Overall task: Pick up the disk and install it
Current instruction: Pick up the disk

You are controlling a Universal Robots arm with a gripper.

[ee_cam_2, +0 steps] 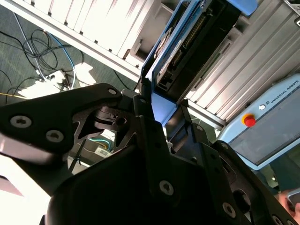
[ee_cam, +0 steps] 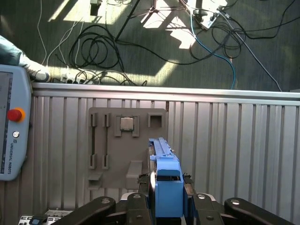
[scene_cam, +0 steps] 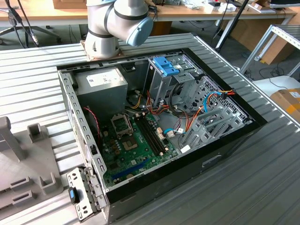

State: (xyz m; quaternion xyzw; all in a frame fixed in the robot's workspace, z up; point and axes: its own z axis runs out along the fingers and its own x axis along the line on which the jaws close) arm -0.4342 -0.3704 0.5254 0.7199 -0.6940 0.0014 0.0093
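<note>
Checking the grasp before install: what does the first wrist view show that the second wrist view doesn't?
First wrist view: a grey tray holding a chip. Second wrist view: the black body of the disk between blue rails. Both: the hand shut on the disk's blue end, the ribbed table, the pendant with its red button.

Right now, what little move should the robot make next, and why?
Probably carry the disk over toward the open computer case. The gripper is shut on the disk's blue end and holds it above the grey tray on the ribbed table, so it looks picked up, but it isn't yet at the case's drive cage.
</note>
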